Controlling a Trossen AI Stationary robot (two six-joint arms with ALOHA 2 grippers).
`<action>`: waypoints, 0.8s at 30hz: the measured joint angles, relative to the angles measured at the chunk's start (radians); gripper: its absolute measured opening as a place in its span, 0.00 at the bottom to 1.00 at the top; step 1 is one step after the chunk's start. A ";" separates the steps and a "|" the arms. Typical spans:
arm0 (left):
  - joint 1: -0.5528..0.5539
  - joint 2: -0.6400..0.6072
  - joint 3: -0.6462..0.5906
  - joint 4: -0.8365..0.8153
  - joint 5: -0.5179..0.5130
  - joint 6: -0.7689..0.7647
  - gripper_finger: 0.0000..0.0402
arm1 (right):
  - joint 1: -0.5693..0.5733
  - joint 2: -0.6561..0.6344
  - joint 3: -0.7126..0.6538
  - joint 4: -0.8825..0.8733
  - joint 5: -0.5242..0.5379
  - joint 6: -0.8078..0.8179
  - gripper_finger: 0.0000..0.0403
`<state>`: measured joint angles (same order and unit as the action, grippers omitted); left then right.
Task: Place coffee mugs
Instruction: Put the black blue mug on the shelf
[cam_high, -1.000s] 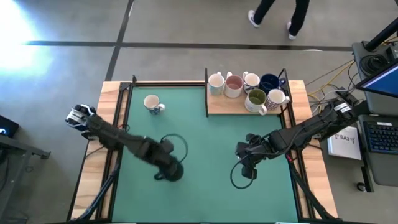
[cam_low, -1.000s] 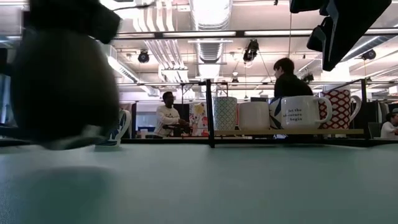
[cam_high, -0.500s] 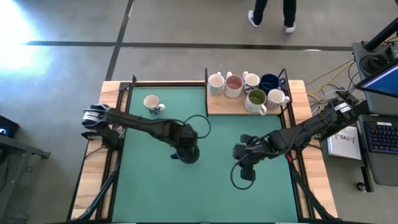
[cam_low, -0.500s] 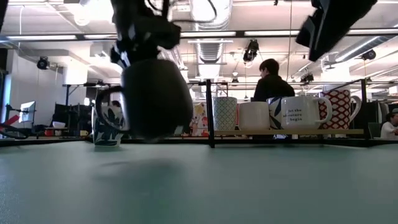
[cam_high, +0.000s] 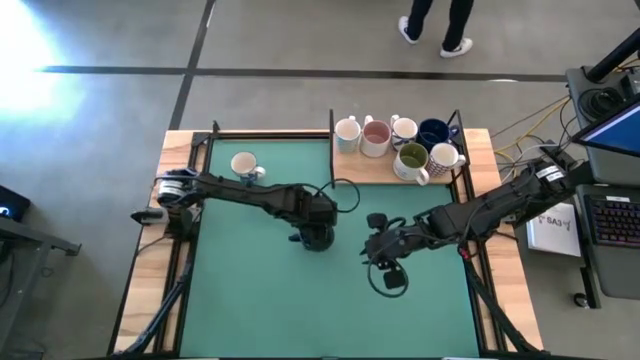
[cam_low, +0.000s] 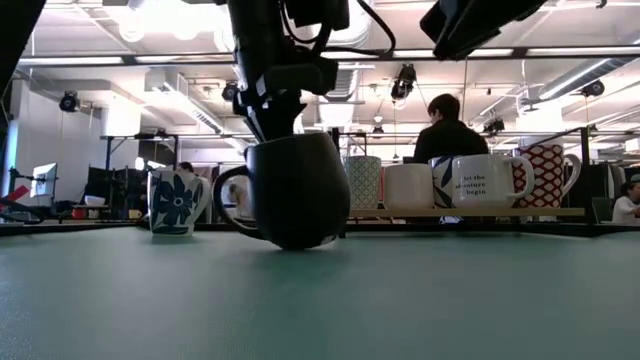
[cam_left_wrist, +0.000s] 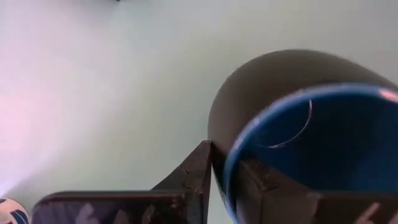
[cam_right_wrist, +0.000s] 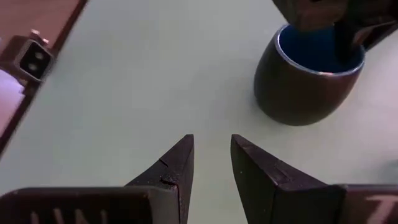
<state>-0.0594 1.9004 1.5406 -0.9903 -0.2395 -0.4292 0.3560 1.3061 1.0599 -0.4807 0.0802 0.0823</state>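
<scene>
The left hand (cam_high: 318, 232) is pinching the rim of a dark mug (cam_low: 297, 189) with a blue inside, one finger in the bowl and one against the outer wall, and is holding it near the middle of the green worktop (cam_high: 260, 300); in the low view its base is sitting at or just above the surface, and which cannot be told. The right hand (cam_right_wrist: 211, 163) is hovering just beside it, its fingers narrowly parted and holding nothing. The mug is looking like glazed ceramic: stiff, fairly heavy for its size, slippery and likely to chip if knocked, so a rim pinch seems workable only while it is hanging upright, and the handle, pointing away from the rack in the low view, would be a surer hold. Six other mugs are standing close together on the wooden shelf (cam_high: 350, 172) at the far right corner: a cream mug (cam_high: 347, 133), a pink mug (cam_high: 376, 137), a small white mug (cam_high: 404, 129), a dark blue mug (cam_high: 433, 133), an olive-green mug (cam_high: 411, 160) and a dotted mug (cam_high: 444, 158), leaving little free room there, with black rack posts at its edges. A floral mug (cam_high: 244, 166) is standing alone near the far left. The green surface toward the near edge is offering the most open room.
</scene>
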 joint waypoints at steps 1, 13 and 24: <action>0.003 0.001 0.000 -0.001 0.000 0.004 0.09 | -0.007 0.001 0.000 -0.002 0.000 -0.010 0.24; -0.008 -0.048 0.031 -0.064 0.002 0.032 0.24 | -0.085 0.030 0.000 0.072 -0.001 -0.119 0.24; -0.141 -0.236 -0.003 -0.084 -0.078 -0.074 0.25 | -0.138 0.184 0.079 0.100 -0.009 -0.251 0.38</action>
<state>-0.2007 1.6642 1.5381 -1.0739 -0.3176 -0.5032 0.2184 1.4905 1.1384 -0.3812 0.0714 -0.1686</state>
